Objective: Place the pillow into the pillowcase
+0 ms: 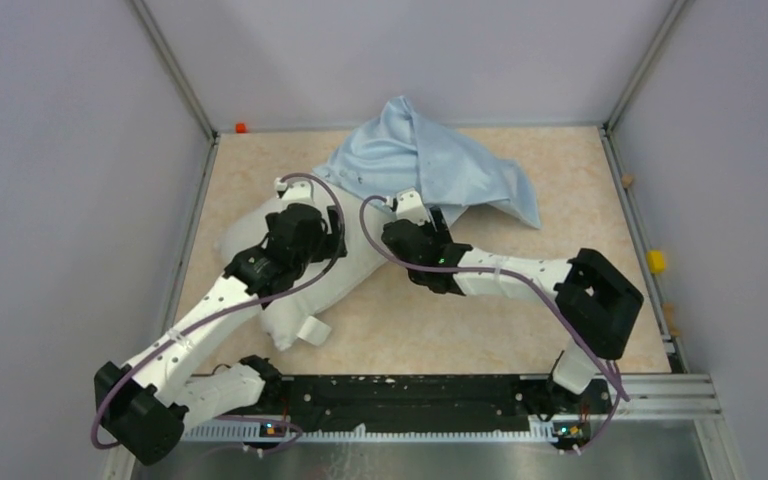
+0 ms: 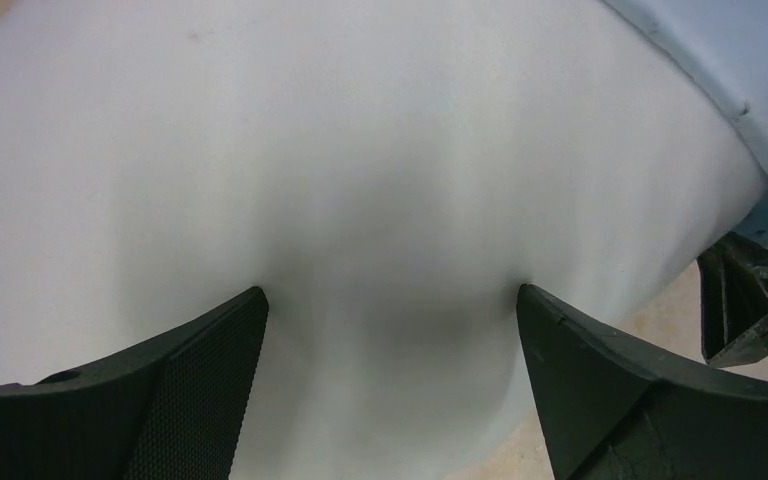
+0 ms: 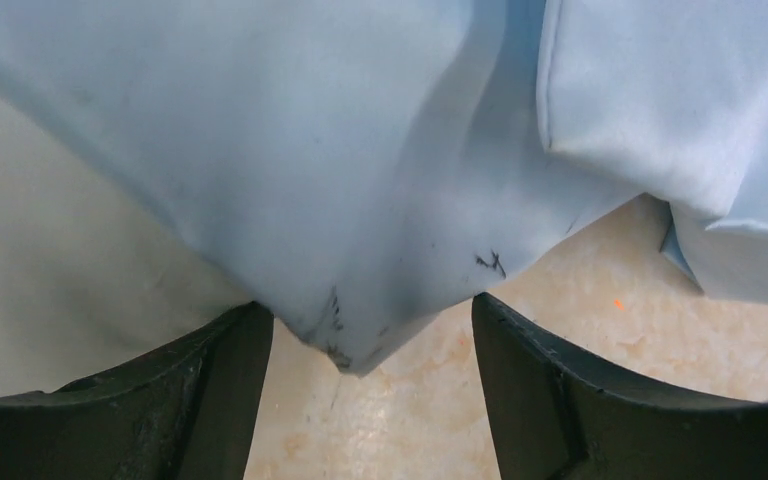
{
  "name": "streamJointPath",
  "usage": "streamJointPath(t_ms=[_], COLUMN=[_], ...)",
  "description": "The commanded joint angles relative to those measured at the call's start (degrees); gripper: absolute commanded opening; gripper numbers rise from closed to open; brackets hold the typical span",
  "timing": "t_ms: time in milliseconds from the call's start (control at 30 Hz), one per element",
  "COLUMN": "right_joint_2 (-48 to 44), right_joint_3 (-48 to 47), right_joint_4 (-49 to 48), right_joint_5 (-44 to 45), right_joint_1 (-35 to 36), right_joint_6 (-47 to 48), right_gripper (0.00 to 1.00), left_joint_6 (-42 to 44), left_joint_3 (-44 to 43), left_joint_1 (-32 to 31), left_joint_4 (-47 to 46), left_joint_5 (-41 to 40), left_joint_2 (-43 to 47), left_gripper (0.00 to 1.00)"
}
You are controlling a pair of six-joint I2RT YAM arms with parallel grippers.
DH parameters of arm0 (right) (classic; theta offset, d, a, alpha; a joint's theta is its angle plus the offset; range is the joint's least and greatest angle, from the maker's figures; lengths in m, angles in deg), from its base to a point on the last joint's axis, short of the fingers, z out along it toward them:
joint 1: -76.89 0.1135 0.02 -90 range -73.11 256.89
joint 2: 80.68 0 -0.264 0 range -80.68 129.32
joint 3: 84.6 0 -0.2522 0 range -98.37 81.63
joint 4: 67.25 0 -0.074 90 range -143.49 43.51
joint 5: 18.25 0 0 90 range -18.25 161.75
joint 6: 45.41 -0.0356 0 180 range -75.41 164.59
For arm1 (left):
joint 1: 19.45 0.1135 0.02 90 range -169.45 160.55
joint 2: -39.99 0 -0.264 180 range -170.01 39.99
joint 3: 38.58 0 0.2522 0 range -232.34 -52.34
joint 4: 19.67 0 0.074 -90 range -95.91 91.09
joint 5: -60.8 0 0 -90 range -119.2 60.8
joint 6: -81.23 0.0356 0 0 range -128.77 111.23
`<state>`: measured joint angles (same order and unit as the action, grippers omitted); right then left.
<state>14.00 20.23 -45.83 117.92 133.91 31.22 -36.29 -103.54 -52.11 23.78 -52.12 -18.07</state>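
The off-white pillow (image 1: pixel 345 268) lies left of the middle of the table, partly under the left arm. The light-blue pillowcase (image 1: pixel 430 165) lies crumpled behind it, with its near edge over the pillow's far end. My left gripper (image 1: pixel 310 205) is open and presses down on the pillow (image 2: pixel 360 150), which bulges between the spread fingers (image 2: pixel 200 370). The pillowcase edge (image 2: pixel 760 80) shows at the top right of that view. My right gripper (image 1: pixel 415 210) is open, and a smudged corner of the pillowcase (image 3: pixel 360 320) hangs between its fingers (image 3: pixel 550 390). The pillow (image 3: pixel 50 280) is at its left.
Grey walls and metal posts close in the tan table (image 1: pixel 520 330) on three sides. A small orange thing (image 1: pixel 241 127) sits at the back left corner. A yellow thing (image 1: pixel 656 262) sits on the right rail. My right gripper's body (image 2: pixel 750 310) shows close beside the left one.
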Motion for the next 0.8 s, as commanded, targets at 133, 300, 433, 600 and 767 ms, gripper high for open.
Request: streamJointPath(t_ms=[133, 300, 433, 600, 767], right_joint_2=[4.2, 0.7, -6.3, -7.1, -7.1], right_joint_3=[-7.0, -12.2, -16.0, -20.7, -21.2], right_joint_4=[-3.1, 4.3, 7.4, 8.5, 9.4], right_joint_5=[10.5, 9.5, -3.2, -21.0, -25.4], right_joint_1=[-1.7, -0.7, 5.4, 13.7, 13.3], right_joint_6=[6.3, 4.9, 4.6, 0.1, -2.6], right_gripper=[0.36, 0.00, 0.00, 0.00, 0.00], left_joint_6=[-1.2, 0.0, 0.4, -3.5, -6.8], left_joint_3=[2.5, 2.8, 0.8, -3.6, -7.7], left_joint_1=[0.5, 0.6, 0.6, 0.2, -0.3], left_joint_4=[-3.9, -6.3, -7.5, -10.0, -11.5], left_joint_5=[-3.9, -0.2, 6.9, 16.0, 19.6], left_joint_2=[-4.1, -4.8, -5.9, -7.2, -5.6], left_gripper=[0.78, 0.08, 0.00, 0.00, 0.00])
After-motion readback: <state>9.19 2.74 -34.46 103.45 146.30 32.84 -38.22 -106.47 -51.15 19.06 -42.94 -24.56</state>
